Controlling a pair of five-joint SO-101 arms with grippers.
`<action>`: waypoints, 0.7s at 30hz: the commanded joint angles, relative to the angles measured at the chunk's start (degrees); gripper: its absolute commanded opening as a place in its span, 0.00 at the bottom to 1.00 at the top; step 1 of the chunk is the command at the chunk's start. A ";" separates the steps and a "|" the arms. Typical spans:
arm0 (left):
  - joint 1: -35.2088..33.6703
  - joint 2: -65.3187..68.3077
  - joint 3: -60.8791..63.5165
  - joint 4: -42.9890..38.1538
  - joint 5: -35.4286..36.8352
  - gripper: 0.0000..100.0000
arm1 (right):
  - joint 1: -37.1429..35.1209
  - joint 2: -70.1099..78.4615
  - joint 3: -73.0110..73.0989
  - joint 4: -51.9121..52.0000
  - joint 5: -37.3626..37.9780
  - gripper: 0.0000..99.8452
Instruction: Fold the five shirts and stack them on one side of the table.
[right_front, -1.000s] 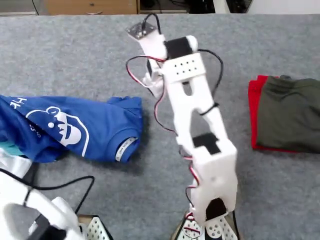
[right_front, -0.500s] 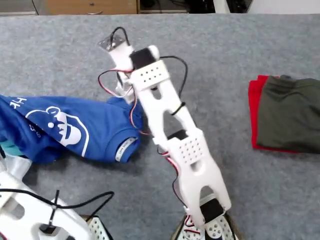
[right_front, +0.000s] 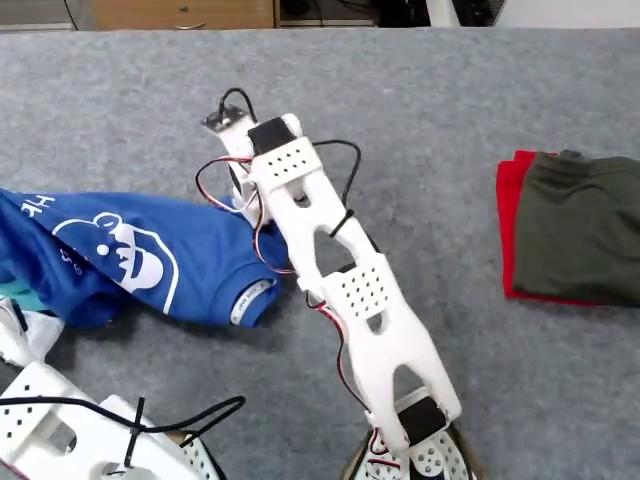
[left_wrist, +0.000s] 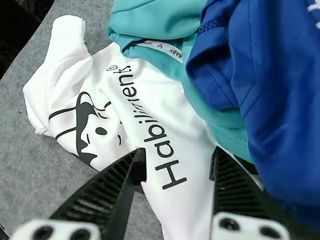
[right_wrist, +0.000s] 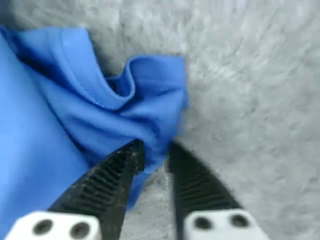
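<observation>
A blue shirt (right_front: 150, 260) with a white print lies crumpled at the table's left. My right gripper (right_front: 240, 192) is down at its far right corner. In the right wrist view it (right_wrist: 153, 150) is open by a narrow gap, and a folded blue edge (right_wrist: 145, 95) lies between its tips. My left gripper (left_wrist: 175, 165) hangs open just above a white shirt (left_wrist: 100, 105) with black print. A teal shirt (left_wrist: 150, 25) and the blue shirt (left_wrist: 280, 75) lie on top of that white one. A folded olive shirt (right_front: 580, 230) rests on a folded red one (right_front: 510, 230) at the right.
The left arm's white body (right_front: 70, 435) and its cables fill the near left corner. The right arm (right_front: 350, 290) slants across the middle of the grey table (right_front: 450, 120). A wooden cabinet (right_front: 180, 12) stands beyond the far edge.
The right arm has swung left and dropped lower, bringing its gripper from the table's middle onto the blue shirt's far right corner. The left arm has shifted at the near left corner.
</observation>
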 joint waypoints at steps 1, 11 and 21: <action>-0.09 -0.92 -0.26 -1.32 -1.14 0.22 | -0.22 -1.36 -6.20 0.97 3.16 0.00; -0.62 -0.92 -0.88 -1.41 -1.23 0.22 | 6.11 -7.60 -17.71 -0.53 12.13 0.00; -1.67 -1.01 -4.57 -0.97 -1.23 0.22 | 17.36 -17.54 -26.15 -15.03 17.76 0.00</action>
